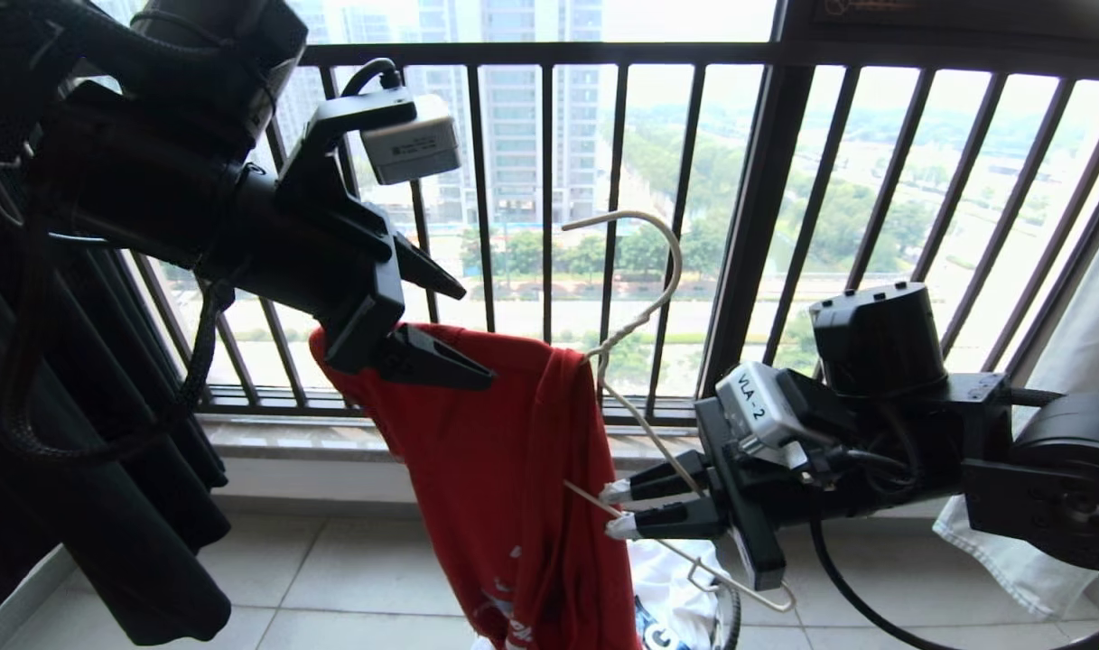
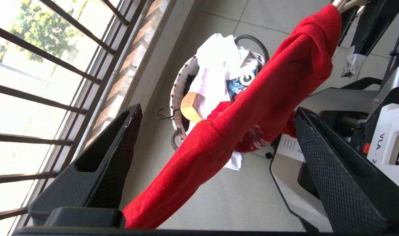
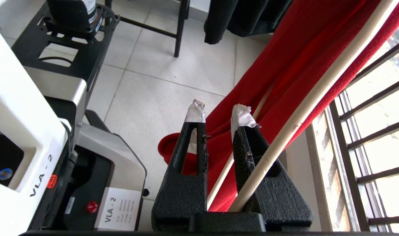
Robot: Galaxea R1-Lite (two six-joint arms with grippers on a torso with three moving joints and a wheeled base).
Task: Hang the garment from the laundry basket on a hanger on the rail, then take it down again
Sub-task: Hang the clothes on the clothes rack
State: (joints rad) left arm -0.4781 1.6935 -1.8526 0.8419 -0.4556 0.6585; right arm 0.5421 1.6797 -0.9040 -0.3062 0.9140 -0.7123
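The red garment [image 1: 504, 451] hangs over the pale wire hanger [image 1: 662, 244], whose hook points up in front of the window bars. My right gripper [image 1: 610, 510] is shut on the hanger's lower wire, beside the cloth; in the right wrist view a thin bar of the hanger [image 3: 317, 88] runs between the taped fingers of the right gripper [image 3: 218, 107]. My left gripper [image 1: 475, 336] is open at the garment's upper left shoulder. The red garment [image 2: 268, 88] passes loosely between its wide jaws. The laundry basket [image 2: 176, 98] stands on the floor below. The rail is out of view.
The black barred window railing [image 1: 748, 226] stands close behind. A black garment [image 1: 107, 506] hangs at the left and a white cloth [image 1: 1037, 560] at the right. The basket holds white cloth [image 2: 215, 72] and a wooden hanger [image 2: 191, 106]. My own base [image 3: 22, 131] is below.
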